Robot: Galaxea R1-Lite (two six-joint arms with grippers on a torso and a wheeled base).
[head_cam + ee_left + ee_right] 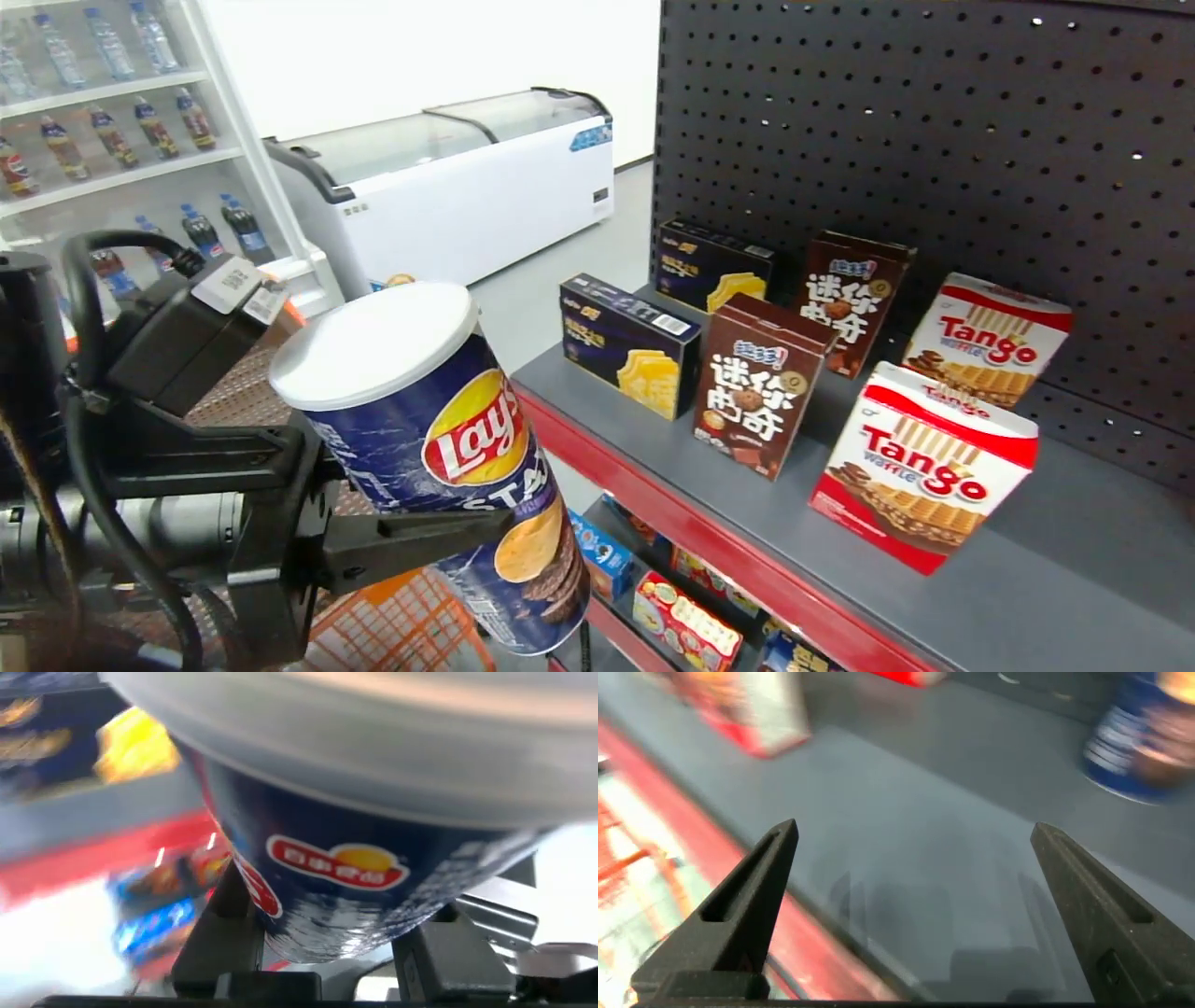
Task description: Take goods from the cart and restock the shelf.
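Observation:
My left gripper (439, 490) is shut on a tall blue chip can (439, 448) with a white lid. It holds the can tilted in the air, left of the grey shelf (1074, 597) and above the orange cart (401, 616). In the left wrist view the can (355, 859) sits between that gripper's (332, 943) fingers. My right gripper (915, 833) is open with nothing in it, just above the bare grey shelf board (924, 793). Near it stand a red-and-white box (757, 709) and another blue can (1144, 737).
On the shelf stand two dark blue boxes (630, 345), two brown boxes (761, 383) and two red-and-white wafer boxes (924, 467), backed by black pegboard (934, 112). The shelf has a red front lip (653, 504); more goods (681, 625) sit below. A chest freezer (448, 187) stands behind.

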